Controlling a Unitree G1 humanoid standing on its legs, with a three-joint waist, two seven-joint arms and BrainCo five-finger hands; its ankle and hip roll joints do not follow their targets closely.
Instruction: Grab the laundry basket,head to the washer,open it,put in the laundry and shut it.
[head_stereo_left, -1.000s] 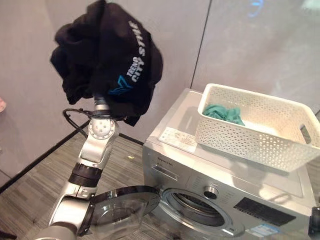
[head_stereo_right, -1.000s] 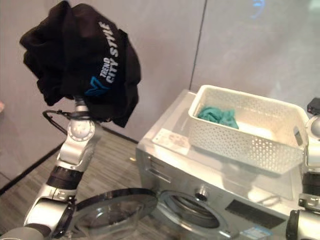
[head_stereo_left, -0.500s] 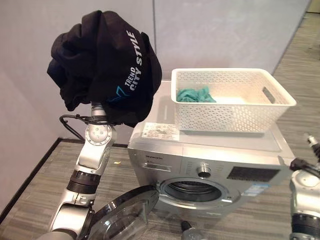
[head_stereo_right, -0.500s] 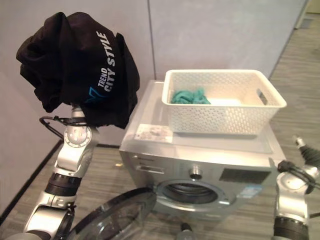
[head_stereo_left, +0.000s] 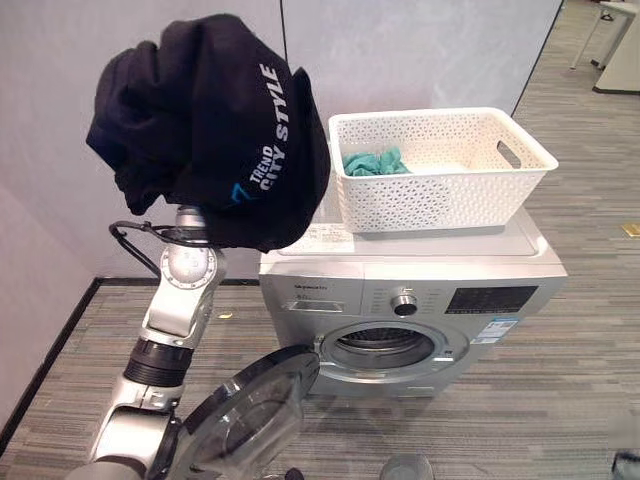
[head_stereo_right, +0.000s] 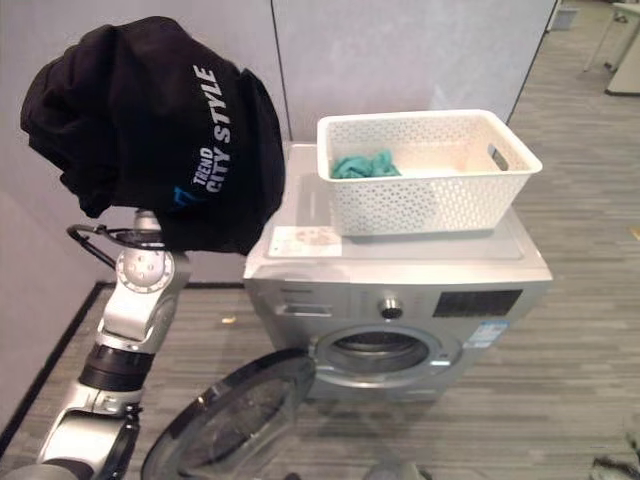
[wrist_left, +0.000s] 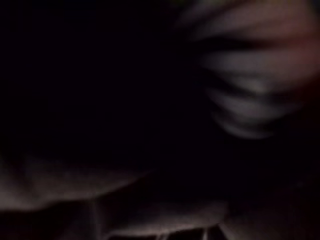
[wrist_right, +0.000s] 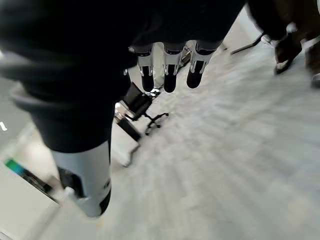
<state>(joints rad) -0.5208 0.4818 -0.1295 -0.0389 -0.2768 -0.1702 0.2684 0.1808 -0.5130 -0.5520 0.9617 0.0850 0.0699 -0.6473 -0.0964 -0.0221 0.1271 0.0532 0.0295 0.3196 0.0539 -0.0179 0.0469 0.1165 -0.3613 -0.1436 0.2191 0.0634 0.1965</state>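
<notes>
My left hand is buried inside the black garment (head_stereo_left: 205, 130), which I am holding up high at the left of the scene, so I cannot tell whether its fingers are closed or apart; the cloth is draping over the wrist and bunching around it. My right hand (wrist_right: 170, 70) is pointing about level over the grey floor (wrist_right: 225, 165), its fingers straight and relaxed, holding nothing. To the right of the garment the washer (head_stereo_left: 420, 290) is standing with its round door (head_stereo_left: 250, 415) swung open toward the near left. On the washer's top the white laundry basket (head_stereo_left: 440, 180) is sitting, with a teal cloth (head_stereo_left: 372, 162) lying in its left end.
</notes>
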